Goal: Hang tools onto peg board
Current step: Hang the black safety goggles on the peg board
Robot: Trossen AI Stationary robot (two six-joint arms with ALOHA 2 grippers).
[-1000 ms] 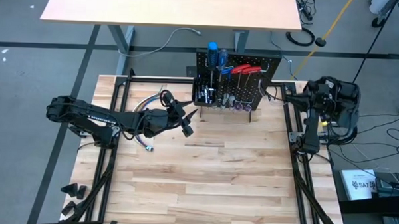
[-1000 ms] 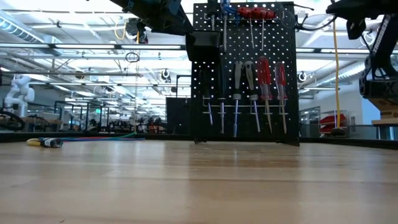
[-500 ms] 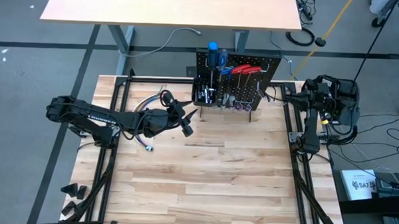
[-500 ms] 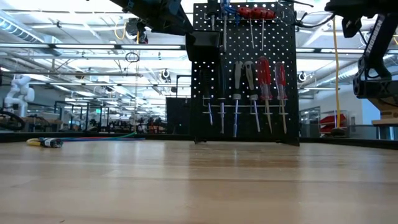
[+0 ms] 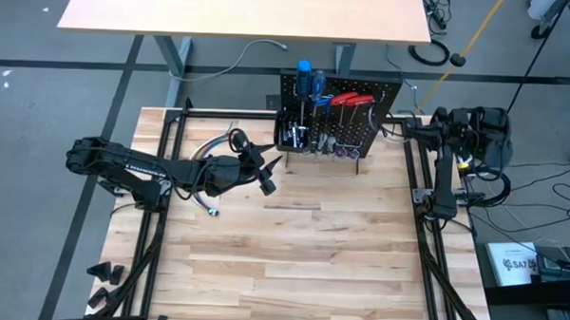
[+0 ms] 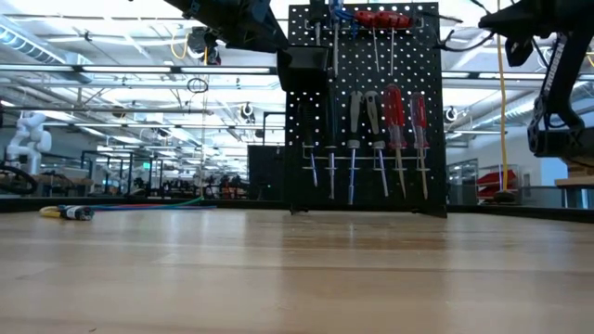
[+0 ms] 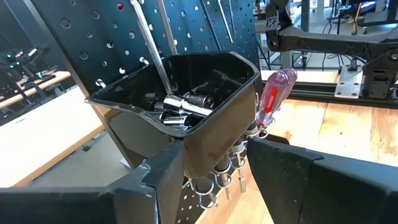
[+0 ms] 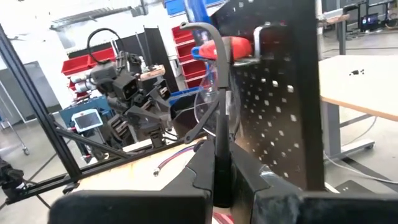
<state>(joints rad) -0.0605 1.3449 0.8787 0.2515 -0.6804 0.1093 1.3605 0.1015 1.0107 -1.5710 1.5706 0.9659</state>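
The left tool [image 5: 268, 175] is hovering spread before the bin [image 7: 186, 118] of the peg board [image 5: 358, 110] at the table's far edge, risking knocking it, while the right tool [image 5: 407, 126] is moving, pressed together on a pair of safety glasses, beside the board.

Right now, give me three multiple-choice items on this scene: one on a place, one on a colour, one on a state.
1. Where do the silver bits lie?
A. in the black bin
B. on the tabletop
C. on a shelf

2. What colour is the screwdriver handle beside the bin?
A. green
B. red
C. yellow

3. How is the left gripper?
A. open, empty
B. shut on a wire
C. holding pliers

A: the bits fill the bin on the peg board.
B: its handle is translucent red.
A: its fingers stand apart, nothing between.
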